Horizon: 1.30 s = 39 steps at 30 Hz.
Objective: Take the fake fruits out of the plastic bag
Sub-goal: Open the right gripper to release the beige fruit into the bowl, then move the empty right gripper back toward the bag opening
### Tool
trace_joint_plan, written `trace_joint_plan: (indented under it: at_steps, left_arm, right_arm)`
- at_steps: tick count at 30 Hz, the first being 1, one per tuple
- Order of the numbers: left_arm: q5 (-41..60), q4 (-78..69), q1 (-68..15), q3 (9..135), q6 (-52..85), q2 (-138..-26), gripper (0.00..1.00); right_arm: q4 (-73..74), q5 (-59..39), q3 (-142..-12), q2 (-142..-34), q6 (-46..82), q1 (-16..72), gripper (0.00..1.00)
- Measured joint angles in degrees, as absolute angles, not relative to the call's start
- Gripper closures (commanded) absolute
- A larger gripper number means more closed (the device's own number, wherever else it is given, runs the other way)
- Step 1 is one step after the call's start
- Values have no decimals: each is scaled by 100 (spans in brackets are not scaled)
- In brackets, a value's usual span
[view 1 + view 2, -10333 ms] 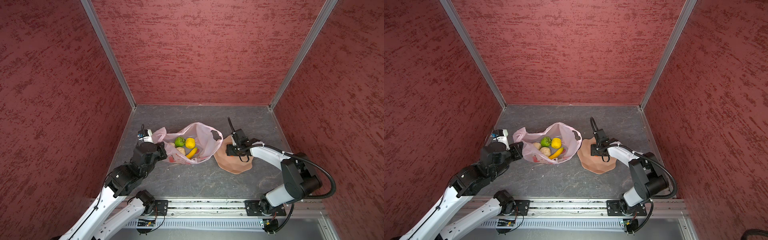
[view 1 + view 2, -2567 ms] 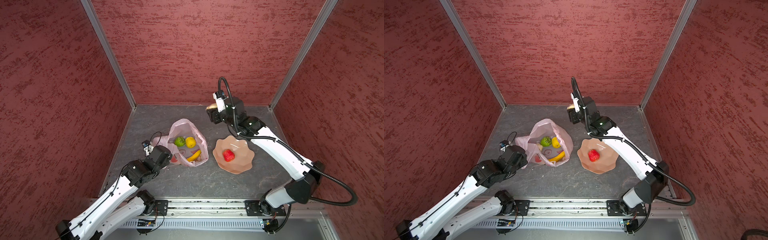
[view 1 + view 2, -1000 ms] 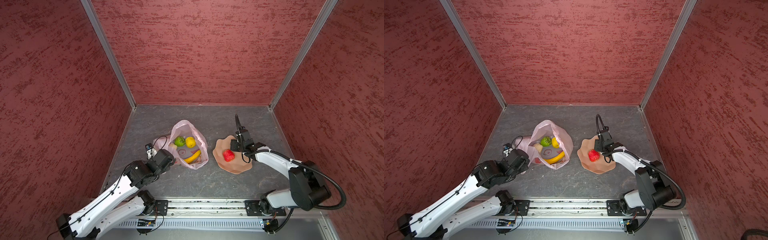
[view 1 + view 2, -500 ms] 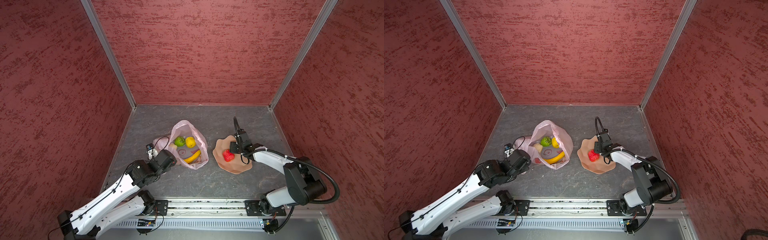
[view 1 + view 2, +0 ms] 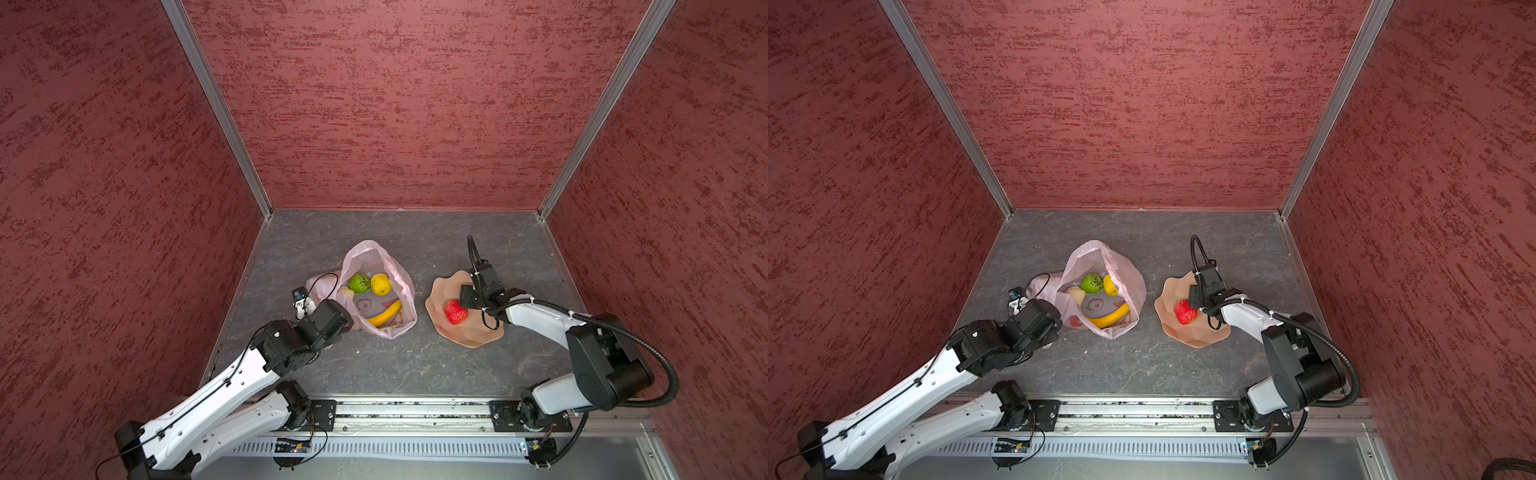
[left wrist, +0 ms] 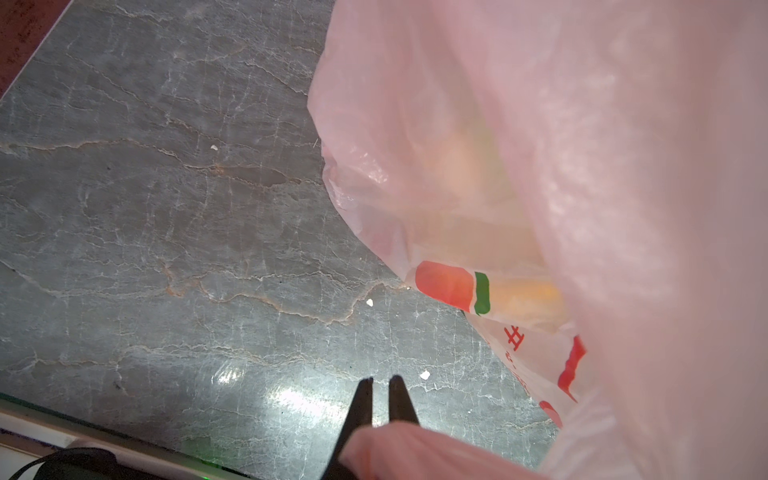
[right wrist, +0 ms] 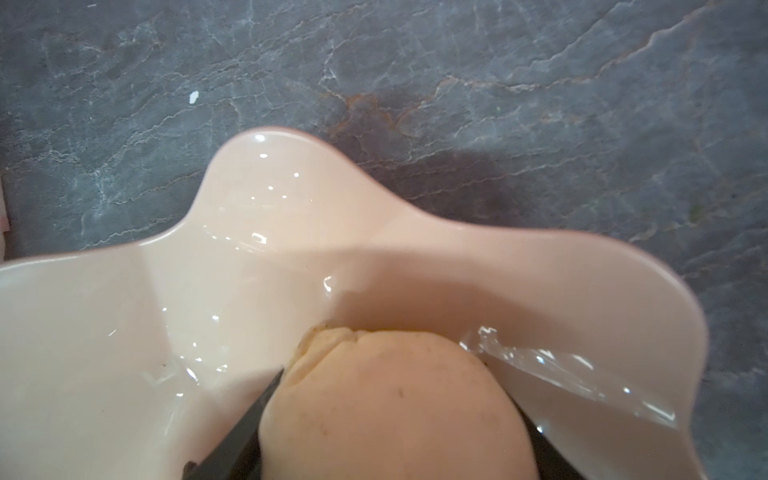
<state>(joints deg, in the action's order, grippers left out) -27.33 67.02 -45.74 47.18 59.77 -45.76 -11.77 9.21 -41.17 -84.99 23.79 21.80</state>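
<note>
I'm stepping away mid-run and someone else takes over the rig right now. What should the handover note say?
Left gripper: shut on a bunched bit of the bag, whose mouth gapes open.
Right gripper: closed on a beige fruit, low in the bowl.
Done: red fruit lies in the bowl.
Left: release the beige one. Green fruit, yellow fruit, banana and a second beige fruit are in the bag.
</note>
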Motion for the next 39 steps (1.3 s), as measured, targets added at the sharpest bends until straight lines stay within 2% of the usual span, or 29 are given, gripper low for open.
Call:
trace_joint_plan:
  at_steps: [10,16,20,29,34,39]
  left_arm:
    - [-2757,6735,-4593,4720,5975,-4567,88]
    - [-2816,6816,-4593,4720,5975,-4510,88]
    - [-2853,6908,-4593,4722,5964,-4488,88]
    - [-2423,7131,-4637,4718,5909,-4637,87]
    - [-2152,7212,-4722,4602,6152,-4980,88]
    - [-2104,7404,-4919,4515,6744,-4958,88]
  right_arm:
    - [-1278,930,-4119,-8224,2355,2180,17]
    - [-1535,956,-4171,-7957,2311,2178,17]
    - [-1890,965,-4392,-7437,2178,2178,22]
    - [-2285,703,-5677,-6123,1605,2436,39]
    - [-2333,307,-6497,-6003,1253,3111,43]
    - [-2432,62,-7330,-6320,832,4252,44]
